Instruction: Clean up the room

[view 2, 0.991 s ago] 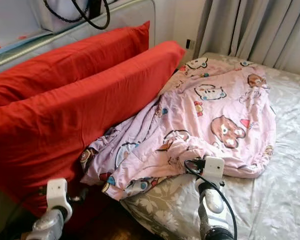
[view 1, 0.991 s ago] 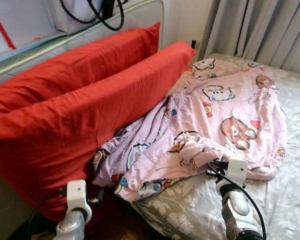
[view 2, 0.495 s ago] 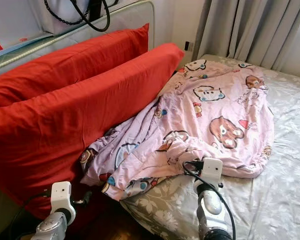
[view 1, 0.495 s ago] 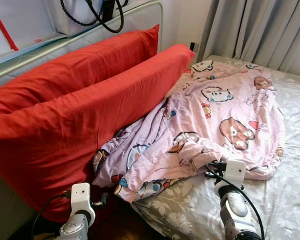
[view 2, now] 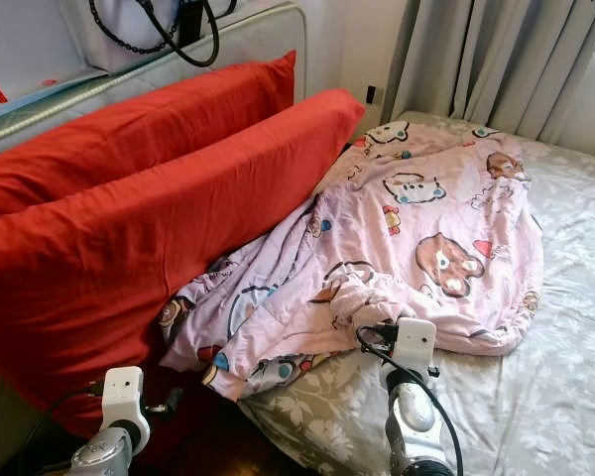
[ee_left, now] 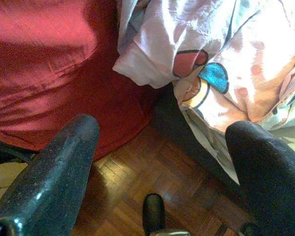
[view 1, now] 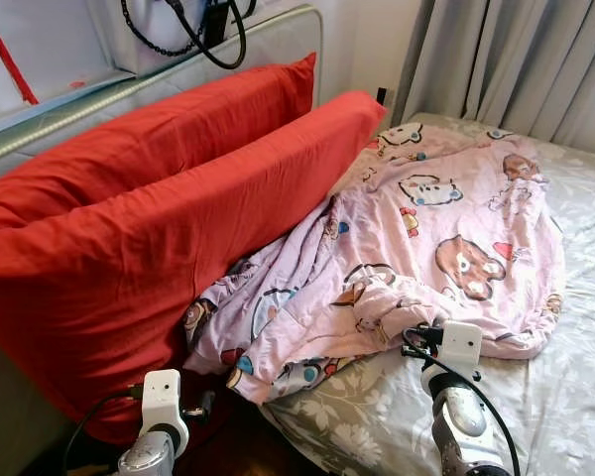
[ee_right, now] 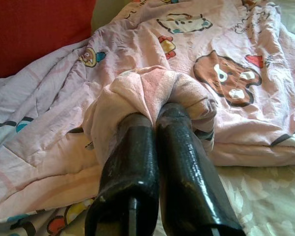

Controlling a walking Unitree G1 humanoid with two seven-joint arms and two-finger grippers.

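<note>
I am clamping the right gripper [ee_right: 155, 115] on a bunched fold of the pink cartoon blanket [view 1: 436, 218], which is lying crumpled across the bed [view 1: 575, 397] right of the two red pillows [view 1: 159, 238], probably for straightening. I am holding the left gripper [ee_left: 157, 147] released above the wooden floor [ee_left: 152, 187], near the blanket's hanging corner.
</note>
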